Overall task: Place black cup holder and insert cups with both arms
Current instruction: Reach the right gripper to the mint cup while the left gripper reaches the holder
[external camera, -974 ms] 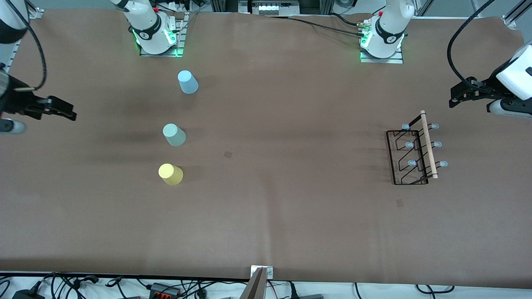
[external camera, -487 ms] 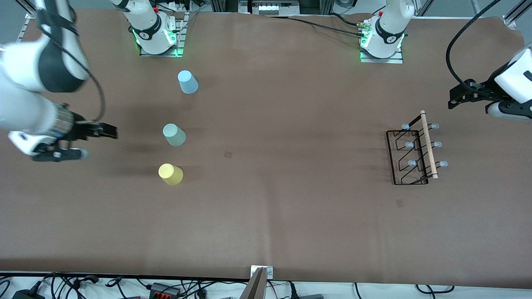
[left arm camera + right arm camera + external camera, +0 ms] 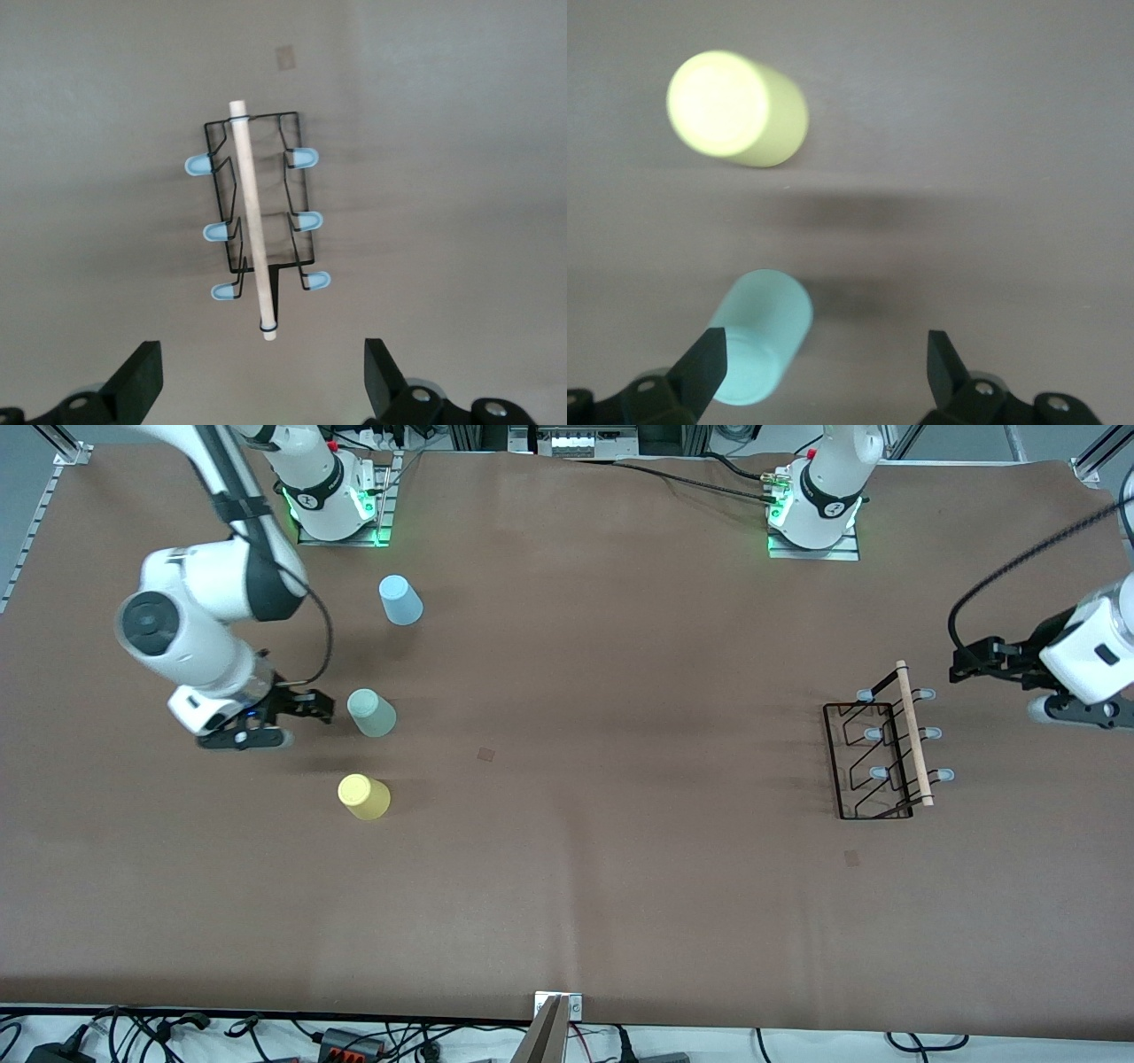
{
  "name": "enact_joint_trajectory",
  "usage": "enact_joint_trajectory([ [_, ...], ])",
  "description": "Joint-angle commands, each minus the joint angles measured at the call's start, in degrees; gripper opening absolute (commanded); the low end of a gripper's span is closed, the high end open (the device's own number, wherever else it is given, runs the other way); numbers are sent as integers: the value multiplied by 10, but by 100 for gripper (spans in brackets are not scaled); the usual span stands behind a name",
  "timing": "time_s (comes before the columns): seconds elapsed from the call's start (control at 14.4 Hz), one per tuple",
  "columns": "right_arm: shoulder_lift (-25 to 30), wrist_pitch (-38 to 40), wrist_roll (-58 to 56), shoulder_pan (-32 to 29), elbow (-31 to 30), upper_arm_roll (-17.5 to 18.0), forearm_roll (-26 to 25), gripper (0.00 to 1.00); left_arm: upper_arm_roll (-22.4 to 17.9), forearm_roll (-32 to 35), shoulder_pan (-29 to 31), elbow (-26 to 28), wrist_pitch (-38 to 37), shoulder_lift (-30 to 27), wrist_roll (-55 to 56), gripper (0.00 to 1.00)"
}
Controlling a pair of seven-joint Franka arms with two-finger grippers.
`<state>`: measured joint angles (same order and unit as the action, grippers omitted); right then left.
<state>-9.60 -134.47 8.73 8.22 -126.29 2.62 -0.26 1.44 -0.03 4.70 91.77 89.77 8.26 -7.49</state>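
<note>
The black cup holder (image 3: pixel 877 755) stands on the table toward the left arm's end, its wooden rod (image 3: pixel 913 733) on top; in the left wrist view the holder (image 3: pixel 257 212) sits whole, apart from the jaws. My left gripper (image 3: pixel 966 662) (image 3: pixel 263 385) hangs open over bare table beside it. Three cups stand upside down toward the right arm's end: light blue (image 3: pixel 400 600), mint green (image 3: pixel 370 713) and yellow (image 3: pixel 363 796). My right gripper (image 3: pixel 312 707) (image 3: pixel 824 367) is open beside the mint cup (image 3: pixel 762 332), which lies close to one finger (image 3: pixel 704 359). The yellow cup (image 3: pixel 735 108) is farther off.
The brown table cover carries two small dark marks (image 3: pixel 486 755) (image 3: pixel 851 858). The arm bases (image 3: pixel 332 500) (image 3: pixel 815 509) stand at the back edge. Cables and plugs (image 3: pixel 345 1038) run along the edge nearest the front camera.
The right arm has swung in from the table's end and brought its open gripper up beside the mint cup. The left gripper has shifted slightly toward the holder.
</note>
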Motion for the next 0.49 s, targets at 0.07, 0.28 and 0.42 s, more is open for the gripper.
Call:
enact_joint_trajectory([
  [0.07,18,-25,19,26,-21,-3,7,100,3,11,8,28,91,38,-12,100],
  [0.28,-2,-49,19,31,-20,-3,7,100,2,24,8,94,224,38,-2,100],
  [0.42,-8,-49,19,34,-20,-3,6,100,2,26,13,144,294,34,1,100],
])
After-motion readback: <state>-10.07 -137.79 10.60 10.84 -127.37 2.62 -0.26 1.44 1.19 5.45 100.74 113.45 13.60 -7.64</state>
